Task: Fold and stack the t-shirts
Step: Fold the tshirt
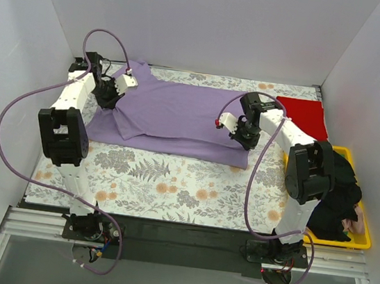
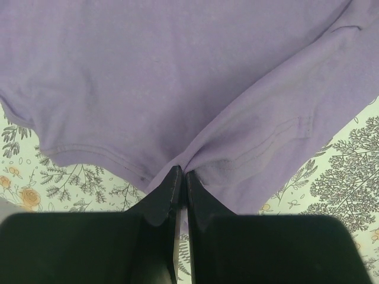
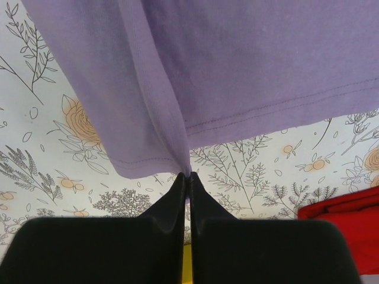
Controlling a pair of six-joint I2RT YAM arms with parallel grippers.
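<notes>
yellow tray point(image 1: 365, 241): heaped dark clothing point(image 1: 337, 193) | left gripper point(image 2: 180, 176), right gripper point(image 3: 188, 177): both pinching lavender t-shirt point(image 1: 180, 113) (on floral cloth point(image 1: 170, 185)) | red t-shirt point(image 1: 303, 116): flat, far-right corner

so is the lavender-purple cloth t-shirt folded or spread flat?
Partly folded: lavender-purple t-shirt doubled over itself, lower layer showing along near edge; left gripper and right gripper pinch it.
</notes>
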